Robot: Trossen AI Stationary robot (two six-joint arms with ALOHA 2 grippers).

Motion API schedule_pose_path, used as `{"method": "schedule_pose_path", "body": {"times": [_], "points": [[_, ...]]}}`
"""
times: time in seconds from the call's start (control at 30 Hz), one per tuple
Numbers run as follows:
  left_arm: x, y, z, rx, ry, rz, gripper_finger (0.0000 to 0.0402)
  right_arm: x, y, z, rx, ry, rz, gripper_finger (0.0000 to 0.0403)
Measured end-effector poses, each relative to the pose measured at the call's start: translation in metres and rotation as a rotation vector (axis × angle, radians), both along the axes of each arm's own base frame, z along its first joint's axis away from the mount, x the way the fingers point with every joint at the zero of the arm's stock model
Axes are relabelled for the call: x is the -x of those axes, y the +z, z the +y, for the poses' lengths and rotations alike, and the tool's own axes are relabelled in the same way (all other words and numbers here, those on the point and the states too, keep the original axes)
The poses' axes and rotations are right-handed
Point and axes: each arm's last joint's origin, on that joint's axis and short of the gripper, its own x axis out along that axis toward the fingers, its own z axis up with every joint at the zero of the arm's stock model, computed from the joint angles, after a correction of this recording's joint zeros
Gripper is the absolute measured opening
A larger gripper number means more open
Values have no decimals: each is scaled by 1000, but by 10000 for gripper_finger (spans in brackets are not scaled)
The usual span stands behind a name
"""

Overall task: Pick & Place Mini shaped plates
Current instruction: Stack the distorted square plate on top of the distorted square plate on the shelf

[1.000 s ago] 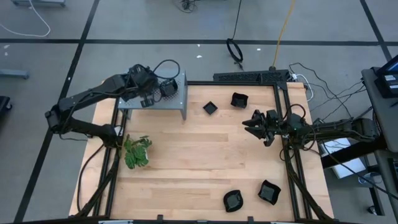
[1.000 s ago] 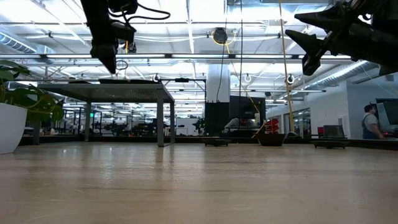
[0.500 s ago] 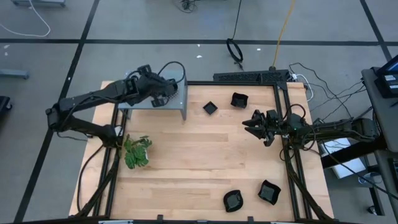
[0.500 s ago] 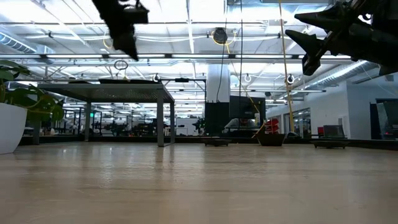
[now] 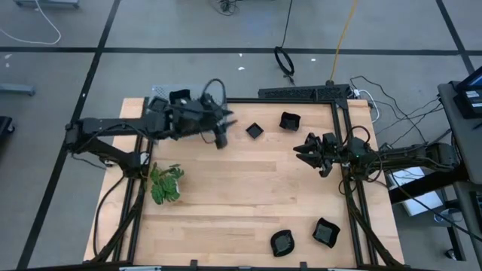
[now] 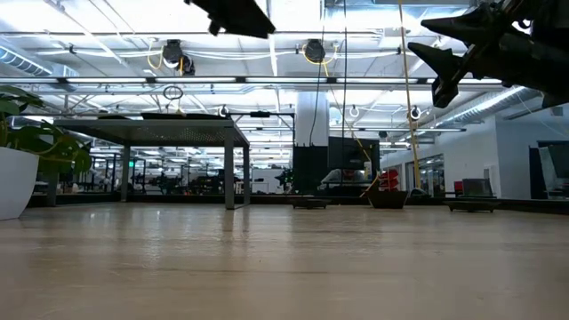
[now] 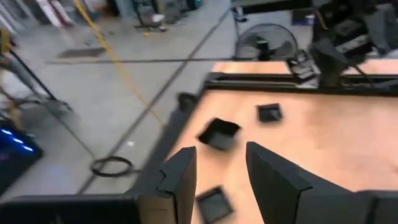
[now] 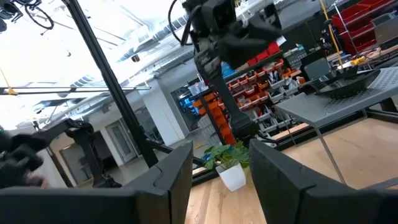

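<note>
High view: left claw [image 5: 224, 124] released and empty at upper centre, likely heading for the mini plates [image 5: 254, 130] on the worktop [image 5: 241, 188]; right claw [image 5: 307, 150] waits released, centre right.

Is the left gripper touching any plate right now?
Apart. The left wrist view shows open empty fingers, with bare gaps between them and each black plate beyond.

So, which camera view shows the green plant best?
The high view: it shows the whole plant from above, by the table's left edge. The low view cuts it at the picture's side; the right wrist view shows it far off; the left wrist view misses it.
</note>
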Motion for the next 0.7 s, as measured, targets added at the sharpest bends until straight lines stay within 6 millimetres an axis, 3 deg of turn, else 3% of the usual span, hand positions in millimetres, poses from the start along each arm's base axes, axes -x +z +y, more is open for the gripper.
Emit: {"method": "schedule_pose_path", "body": {"times": [0.2,0.43,0.57,0.7], "points": [[-37,-44,-12,63,-33,118,145,0,0,0,0,0,0,145],[-70,-99,-10,151,5,209,145,0,0,0,0,0,0,144],[-86,-118,-9,161,9,180,145,0,0,0,0,0,0,146],[-104,-123,-7,167,8,188,145,0,0,0,0,1,-1,145]]}}
